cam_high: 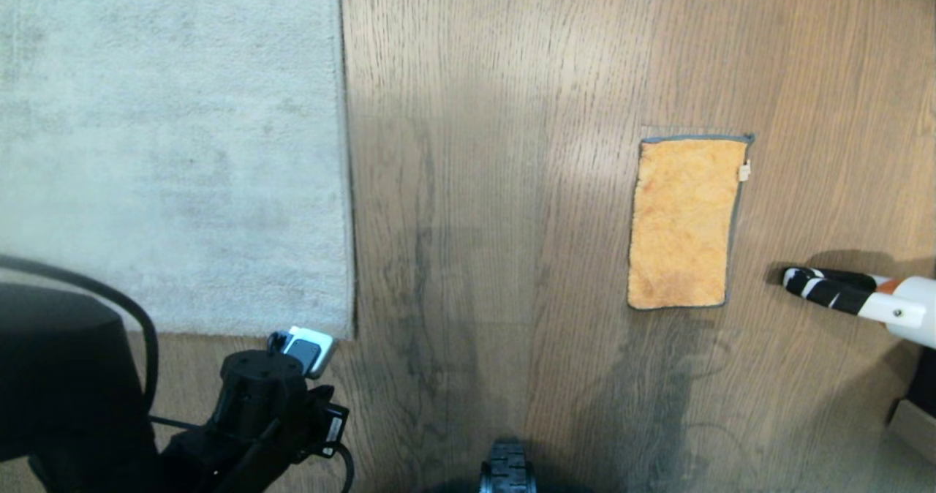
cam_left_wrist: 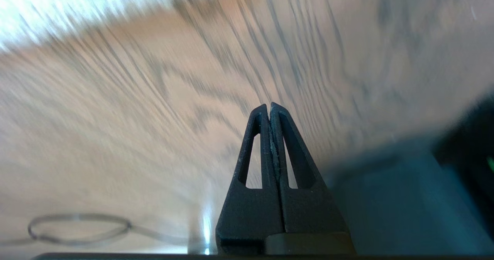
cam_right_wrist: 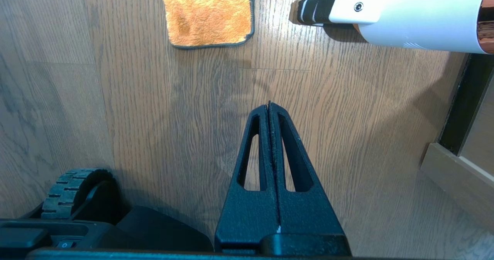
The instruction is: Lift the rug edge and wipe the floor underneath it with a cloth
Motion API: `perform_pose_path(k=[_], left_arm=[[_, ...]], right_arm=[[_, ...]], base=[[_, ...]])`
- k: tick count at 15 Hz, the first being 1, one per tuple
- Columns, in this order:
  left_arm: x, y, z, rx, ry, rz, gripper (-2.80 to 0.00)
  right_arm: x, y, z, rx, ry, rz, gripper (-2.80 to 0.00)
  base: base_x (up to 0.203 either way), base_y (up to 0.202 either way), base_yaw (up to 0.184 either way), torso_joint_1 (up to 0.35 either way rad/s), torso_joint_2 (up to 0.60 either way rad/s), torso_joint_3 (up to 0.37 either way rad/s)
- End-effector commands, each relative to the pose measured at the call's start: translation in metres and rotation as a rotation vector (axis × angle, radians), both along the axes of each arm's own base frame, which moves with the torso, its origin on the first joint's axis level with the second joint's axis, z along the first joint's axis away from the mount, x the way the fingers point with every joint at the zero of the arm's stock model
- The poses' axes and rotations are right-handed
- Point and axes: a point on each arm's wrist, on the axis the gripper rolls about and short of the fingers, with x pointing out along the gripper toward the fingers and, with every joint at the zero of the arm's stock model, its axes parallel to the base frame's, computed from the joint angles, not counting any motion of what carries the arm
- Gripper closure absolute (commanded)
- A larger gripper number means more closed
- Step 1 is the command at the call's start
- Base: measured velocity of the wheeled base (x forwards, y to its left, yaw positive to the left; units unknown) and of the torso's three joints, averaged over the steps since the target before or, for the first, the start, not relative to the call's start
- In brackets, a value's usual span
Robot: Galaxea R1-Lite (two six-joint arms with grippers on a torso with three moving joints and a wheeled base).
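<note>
The pale grey rug [cam_high: 168, 149] fills the upper left of the head view. Its straight rug edge [cam_high: 348, 186] runs down to a square corner [cam_high: 352, 332] and lies flat on the brown wood floor [cam_high: 497, 222]. The orange cloth [cam_high: 684, 222] lies flat on the floor to the right, well apart from the rug, and its near end [cam_right_wrist: 208, 13] shows in the right wrist view. My left arm [cam_high: 256, 398] reaches in just below the rug corner. My left gripper [cam_left_wrist: 269, 106] is shut and empty over blurred floor. My right gripper [cam_right_wrist: 269, 105] is shut and empty above bare floor, short of the cloth.
A white tube-shaped appliance with a black striped tip [cam_high: 863, 299] lies on the floor right of the cloth, also seen as the appliance [cam_right_wrist: 405, 13] in the right wrist view. My base wheel [cam_high: 504, 471] sits at the bottom centre. A skirting board [cam_right_wrist: 455, 175] bounds the right side.
</note>
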Motion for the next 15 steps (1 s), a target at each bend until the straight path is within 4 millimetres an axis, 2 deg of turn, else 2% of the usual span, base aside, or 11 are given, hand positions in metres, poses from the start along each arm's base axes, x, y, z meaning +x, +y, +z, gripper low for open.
perform_pose_path(k=[1, 3, 9, 10, 11, 15], left_arm=[[0.01, 0.005, -0.009, 0.026, -0.025, 0.016, 0.0], [0.016, 0.012, -0.01, 0.053, -0.048, 0.026, 0.0], [0.019, 0.014, -0.016, 0.056, -0.043, 0.036, 0.0], [0.02, 0.014, -0.017, 0.055, -0.044, 0.038, -2.39], [0.021, 0.014, -0.017, 0.053, -0.048, 0.04, -2.8], [0.028, 0.016, -0.017, 0.04, -0.073, 0.051, -2.8]], right_arm=[[0.0, 0.0, 0.0, 0.0, 0.0, 0.0, 0.0], [0.0, 0.0, 0.0, 0.0, 0.001, 0.0, 0.0], [0.0, 0.0, 0.0, 0.0, 0.0, 0.0, 0.0], [0.0, 0.0, 0.0, 0.0, 0.0, 0.0, 0.0], [0.0, 0.0, 0.0, 0.0, 0.0, 0.0, 0.0], [0.0, 0.0, 0.0, 0.0, 0.0, 0.0, 0.0]], base=[[0.0, 0.0, 0.0, 0.0, 0.0, 0.0], [0.0, 0.0, 0.0, 0.0, 0.0, 0.0], [0.0, 0.0, 0.0, 0.0, 0.0, 0.0], [0.0, 0.0, 0.0, 0.0, 0.0, 0.0], [0.0, 0.0, 0.0, 0.0, 0.0, 0.0], [0.0, 0.0, 0.0, 0.0, 0.0, 0.0]])
